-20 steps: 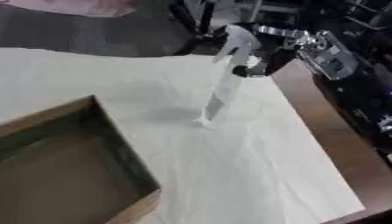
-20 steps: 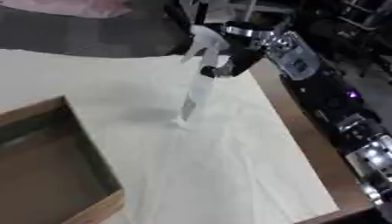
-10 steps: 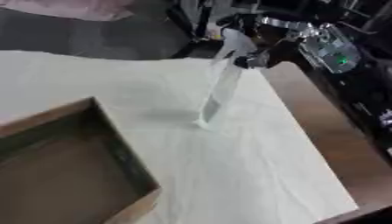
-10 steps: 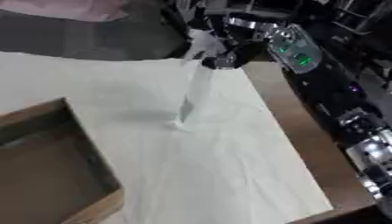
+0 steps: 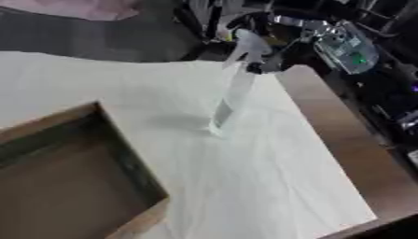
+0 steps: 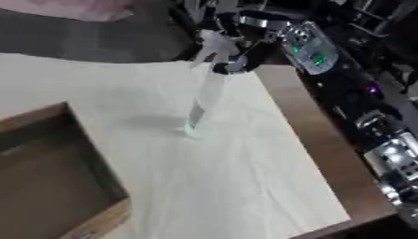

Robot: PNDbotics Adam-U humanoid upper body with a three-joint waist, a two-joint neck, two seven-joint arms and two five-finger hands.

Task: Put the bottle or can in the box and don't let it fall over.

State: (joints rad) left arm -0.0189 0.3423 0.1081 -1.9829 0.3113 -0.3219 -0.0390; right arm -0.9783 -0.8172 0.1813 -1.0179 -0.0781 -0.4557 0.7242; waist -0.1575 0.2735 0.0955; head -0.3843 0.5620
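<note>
One tall, clear plastic spray bottle [image 5: 233, 88] stands leaning on the white-covered worktop [image 5: 269, 177], beside the shallow brown wooden box [image 5: 73, 182]. Right eye view: the right robot hand [image 6: 245, 51] has its fingers open round the bottle's top.

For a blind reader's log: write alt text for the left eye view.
The robot's right hand is open round the top of a tall clear bottle standing tilted on a white-covered table. An open brown box sits at lower left, apart from the bottle.
</note>
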